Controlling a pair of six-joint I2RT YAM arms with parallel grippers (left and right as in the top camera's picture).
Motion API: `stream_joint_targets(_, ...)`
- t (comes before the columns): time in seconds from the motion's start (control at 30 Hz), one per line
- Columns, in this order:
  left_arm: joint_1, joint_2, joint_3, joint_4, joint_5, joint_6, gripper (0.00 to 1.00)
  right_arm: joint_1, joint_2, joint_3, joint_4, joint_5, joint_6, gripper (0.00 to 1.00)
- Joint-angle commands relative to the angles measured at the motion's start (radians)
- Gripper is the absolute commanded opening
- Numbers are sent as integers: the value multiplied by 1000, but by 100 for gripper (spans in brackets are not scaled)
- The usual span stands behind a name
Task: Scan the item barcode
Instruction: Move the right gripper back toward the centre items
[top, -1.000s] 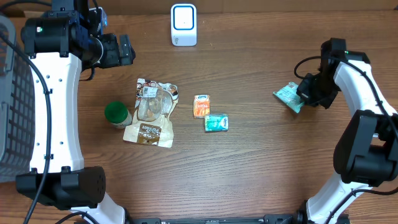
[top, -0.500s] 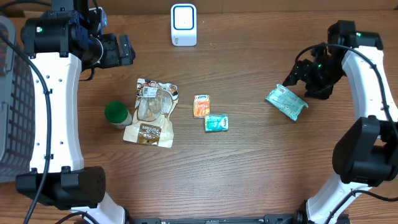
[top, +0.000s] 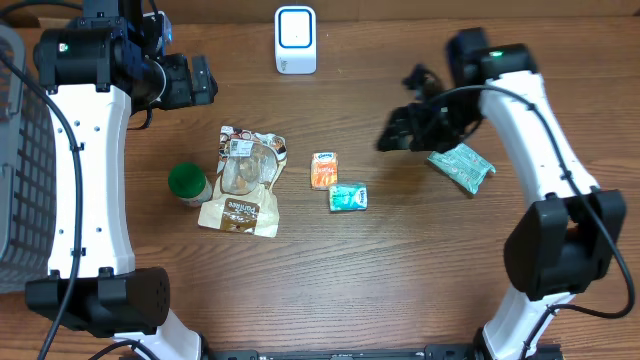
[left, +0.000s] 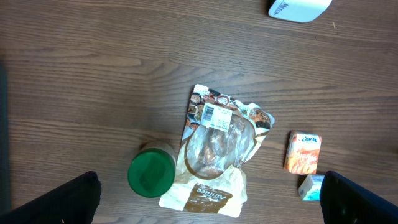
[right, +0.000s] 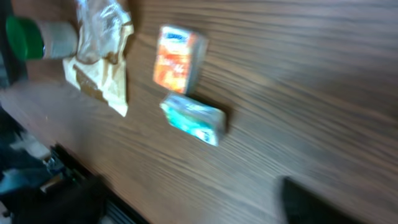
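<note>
Blurring smears the right claw (top: 398, 130) overhead; its wrist view shows wide, empty jaws. Left claw (top: 205, 82) stands wide, fingertips (left: 56, 199) cropped at frame corners.

White links (top: 92, 170), black joints (top: 80, 55), cables (top: 72, 200); left hand (top: 207, 80) black.

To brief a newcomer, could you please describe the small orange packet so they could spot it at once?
From the white scanner at the far edge of the table, come towards the middle. The orange packet lies there, right of the brown snack bag. Only it is orange; its close neighbour, the teal packet, sits nearer the robot.
</note>
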Motion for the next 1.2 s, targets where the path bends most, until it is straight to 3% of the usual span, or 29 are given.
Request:
stream_joint_targets(0.0, 3, -6, 2, 0, -6, -7, 99, 49, -73, 24, 34, 116, 65, 100)
stream_joint_targets(0.33, 3, -6, 2, 0, -6, -7, 99, 100, -234, 24, 85, 322, 235, 100)
stream_joint_targets(0.77, 3, -6, 2, 0, -6, -7, 100, 100, -322, 22, 73, 344, 231, 100)
stream_joint_targets(0.93, 3, -6, 2, 0, -6, -6, 100, 100, -315, -2, 101, 243, 170, 100)
stream_joint_targets(0.97, 3, -6, 2, 0, -6, -6, 100, 100, -311, -16, 111, 220, 154, 97)
stream_joint_targets(1.07, 3, -6, 2, 0, -6, -7, 100, 100, -295, -77, 150, 208, 165, 54)
stream_joint_targets(1.1, 3, -6, 2, 0, -6, -7, 100, 99, -287, -104, 165, 207, 188, 44)
stream_joint_targets(1.17, 3, -6, 2, 0, -6, -7, 100, 99, -267, -147, 196, 207, 232, 40)
